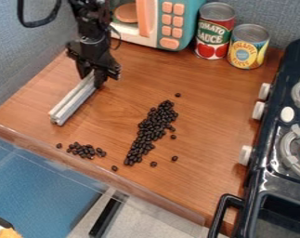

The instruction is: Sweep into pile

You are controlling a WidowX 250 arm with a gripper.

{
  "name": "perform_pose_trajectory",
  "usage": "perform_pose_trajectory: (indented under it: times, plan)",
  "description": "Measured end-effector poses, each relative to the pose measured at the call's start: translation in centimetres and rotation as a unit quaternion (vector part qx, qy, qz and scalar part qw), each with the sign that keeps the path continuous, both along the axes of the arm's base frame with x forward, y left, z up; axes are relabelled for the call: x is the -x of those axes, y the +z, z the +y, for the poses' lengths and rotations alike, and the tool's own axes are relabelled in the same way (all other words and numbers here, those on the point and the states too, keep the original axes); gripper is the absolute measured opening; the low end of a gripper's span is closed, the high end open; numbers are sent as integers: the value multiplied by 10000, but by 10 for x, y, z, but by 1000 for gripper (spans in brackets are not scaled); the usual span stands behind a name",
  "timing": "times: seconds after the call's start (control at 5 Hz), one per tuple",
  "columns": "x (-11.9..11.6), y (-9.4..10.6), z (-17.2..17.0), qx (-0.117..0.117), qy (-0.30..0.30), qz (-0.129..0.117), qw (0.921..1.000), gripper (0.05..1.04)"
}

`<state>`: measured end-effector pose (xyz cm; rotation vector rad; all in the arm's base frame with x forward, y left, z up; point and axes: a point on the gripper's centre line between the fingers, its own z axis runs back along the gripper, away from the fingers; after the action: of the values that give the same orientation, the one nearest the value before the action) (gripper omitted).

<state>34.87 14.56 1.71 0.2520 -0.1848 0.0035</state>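
The arm comes in at the upper left, its gripper [95, 79] hanging down with the fingers closed on one end of a pale bar [73, 101]. The dark beans [153, 129] lie mid-counter in a long streak, with a smaller cluster nearer the front edge.

Toy microwave [151, 21], two cans [214, 30], toy stove [273, 186].

bar [73, 101]: upper end behind pincer [92, 80] | stove [273, 139]: cut off right | arm [93, 30]: cut off top
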Motion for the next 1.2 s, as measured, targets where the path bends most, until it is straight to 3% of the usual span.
perform_pose_trajectory:
  times: [0.2, 1.2]
  plan:
    - [5, 0, 5, -14, 8, -92, 10000, 380]
    - [41, -4, 0, 90, 53, -4, 9999, 380]
